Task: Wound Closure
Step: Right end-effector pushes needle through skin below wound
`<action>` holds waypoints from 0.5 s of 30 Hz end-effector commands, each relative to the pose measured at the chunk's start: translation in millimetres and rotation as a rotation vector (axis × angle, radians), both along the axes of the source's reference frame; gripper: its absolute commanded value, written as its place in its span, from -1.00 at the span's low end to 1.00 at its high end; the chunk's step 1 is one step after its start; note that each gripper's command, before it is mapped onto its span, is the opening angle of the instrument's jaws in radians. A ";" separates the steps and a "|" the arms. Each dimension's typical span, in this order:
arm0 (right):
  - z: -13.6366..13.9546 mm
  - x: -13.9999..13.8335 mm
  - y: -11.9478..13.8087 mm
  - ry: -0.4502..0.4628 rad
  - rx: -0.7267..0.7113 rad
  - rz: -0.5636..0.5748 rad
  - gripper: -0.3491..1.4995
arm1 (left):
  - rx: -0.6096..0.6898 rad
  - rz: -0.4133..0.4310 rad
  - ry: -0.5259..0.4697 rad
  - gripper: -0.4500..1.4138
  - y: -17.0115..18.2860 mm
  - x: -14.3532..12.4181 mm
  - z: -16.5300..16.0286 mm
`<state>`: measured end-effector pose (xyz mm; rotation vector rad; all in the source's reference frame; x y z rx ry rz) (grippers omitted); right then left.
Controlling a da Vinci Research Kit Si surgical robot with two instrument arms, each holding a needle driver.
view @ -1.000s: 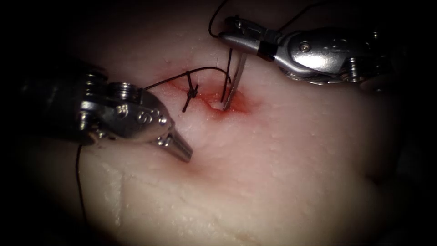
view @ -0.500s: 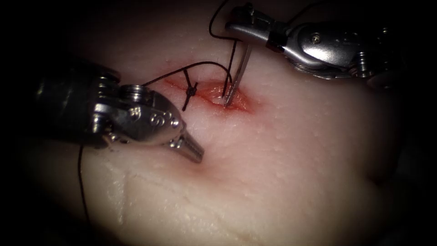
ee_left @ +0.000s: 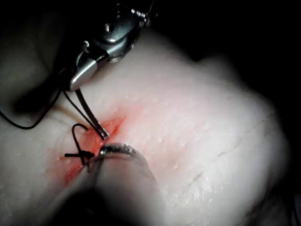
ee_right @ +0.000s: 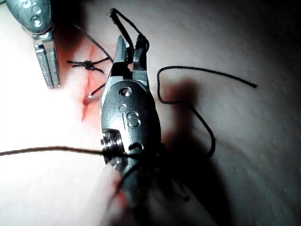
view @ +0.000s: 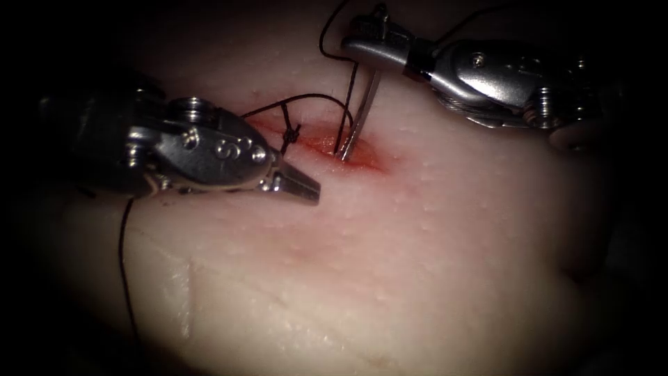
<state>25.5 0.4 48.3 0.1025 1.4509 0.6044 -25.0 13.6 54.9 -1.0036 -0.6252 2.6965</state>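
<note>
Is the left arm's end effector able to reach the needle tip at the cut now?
Probably yes. The left end effector, shut and empty, lies just left of the cut; bare tissue lies between it and the needle, held by the right end effector.

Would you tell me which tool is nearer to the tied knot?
Left. The left tool lies just below the knot; the right tool, holding the needle, sits farther up right.

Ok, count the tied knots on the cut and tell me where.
1. The knot sits on the cut, left of the needle held by the right tool; others may be hidden.
</note>
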 end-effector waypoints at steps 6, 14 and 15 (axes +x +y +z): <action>0.5 0.6 -0.1 0.008 0.018 0.007 -1.00 | -0.003 0.003 0.007 -0.82 -2.8 -0.1 0.8; 0.6 0.8 -0.1 0.017 0.038 0.016 -1.00 | -0.014 -0.055 -0.024 -0.87 -3.4 -0.4 0.4; 0.6 0.9 -0.1 0.021 0.043 0.018 -1.00 | -0.021 -0.062 -0.031 -0.89 -3.4 -0.6 0.5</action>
